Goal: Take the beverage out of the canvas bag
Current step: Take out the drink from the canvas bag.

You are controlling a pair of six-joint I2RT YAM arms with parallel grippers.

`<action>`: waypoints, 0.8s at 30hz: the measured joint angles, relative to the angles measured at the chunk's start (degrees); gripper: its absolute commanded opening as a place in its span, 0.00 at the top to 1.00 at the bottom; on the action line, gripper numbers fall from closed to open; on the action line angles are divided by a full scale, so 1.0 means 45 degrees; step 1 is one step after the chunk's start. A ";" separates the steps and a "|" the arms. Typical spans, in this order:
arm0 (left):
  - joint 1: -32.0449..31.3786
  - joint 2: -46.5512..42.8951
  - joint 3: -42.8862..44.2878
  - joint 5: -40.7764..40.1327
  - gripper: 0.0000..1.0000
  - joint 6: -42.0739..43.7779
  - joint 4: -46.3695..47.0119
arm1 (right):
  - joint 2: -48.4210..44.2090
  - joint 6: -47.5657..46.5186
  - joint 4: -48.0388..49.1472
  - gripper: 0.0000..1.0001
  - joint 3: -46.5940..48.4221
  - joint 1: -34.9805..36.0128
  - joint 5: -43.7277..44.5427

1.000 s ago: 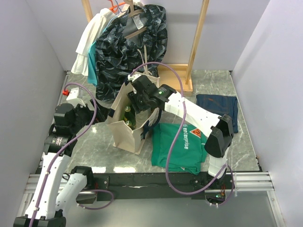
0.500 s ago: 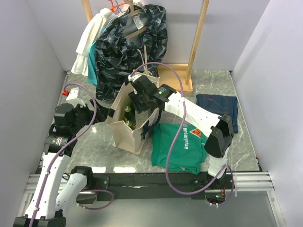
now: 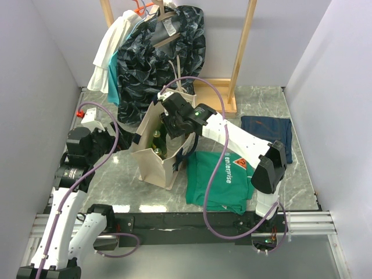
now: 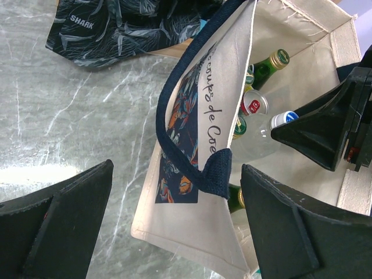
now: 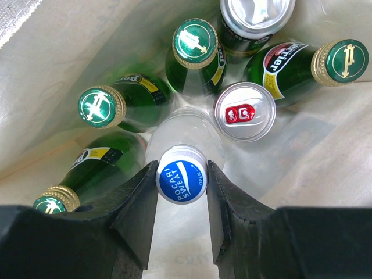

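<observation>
Top view first: the canvas bag (image 3: 152, 158) is stood upright on the marble table (image 3: 116, 189), a bit left of centre in the frame, mouth open. The right gripper (image 3: 169, 124) is dipped into that mouth from the right. A green T-shirt (image 3: 221, 177) is spread flat just right of the bag, and a folded navy garment (image 3: 268, 132) is laid further right. A dark patterned garment (image 3: 165, 55) is hung on the wooden rack (image 3: 243, 46) at the top of the frame.

The good stuff is seen in the right wrist view. The Pocari Sweat bottle (image 5: 181, 182), clear with a blue-and-white cap, is stood inside the bag at lower centre of the frame. Its cap is flanked by the black fingers (image 5: 136, 203), which are pressed against it on both sides, so the jaws are clamped on the cap. Green glass bottles (image 5: 102, 107) are packed around it at upper left, top, upper right and lower left. A silver can with a red tab (image 5: 244, 111) is parked just beside it to the upper right. Another can top (image 5: 256, 11) is cut off by the top edge.

In the left wrist view, the left gripper (image 4: 176, 167) is held outside the bag, by its printed wall. The jaws are spread wide and nothing is gripped. The loop of the navy strap (image 4: 174, 116) is framed between the two fingers. Whether the fabric is touched can't be told.
</observation>
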 measured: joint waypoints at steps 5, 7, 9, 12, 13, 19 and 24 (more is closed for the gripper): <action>0.0000 -0.0019 -0.0083 -0.0024 0.04 0.0000 -0.0010 | 0.0000 -0.0034 -0.0005 0.93 0.0000 -0.0010 -0.0049; 0.0000 -0.0019 -0.0092 -0.0034 0.04 0.0000 -0.0010 | 0.0000 -0.0053 0.0000 1.00 0.0000 -0.0015 -0.0092; 0.0000 -0.0019 -0.0092 -0.0039 0.04 0.0000 0.0000 | 0.0000 -0.0053 0.0000 1.00 0.0000 -0.0015 -0.0117; 0.0000 -0.0019 -0.0092 -0.0087 0.04 0.0000 -0.0005 | 0.0000 -0.0087 0.0010 1.00 0.0000 -0.0015 -0.0160; 0.0000 -0.0019 -0.0092 -0.0112 0.04 0.0000 -0.0005 | 0.0000 -0.0097 0.0019 1.00 0.0000 -0.0019 -0.0180; 0.0000 -0.0049 -0.0092 -0.0204 0.04 0.0000 -0.0010 | -0.0005 -0.0141 0.0073 1.00 -0.0005 -0.0024 -0.0185; 0.0000 -0.0189 -0.0092 -0.0219 0.04 0.0000 -0.0019 | -0.0010 -0.0194 0.0092 1.00 -0.0005 -0.0024 -0.0112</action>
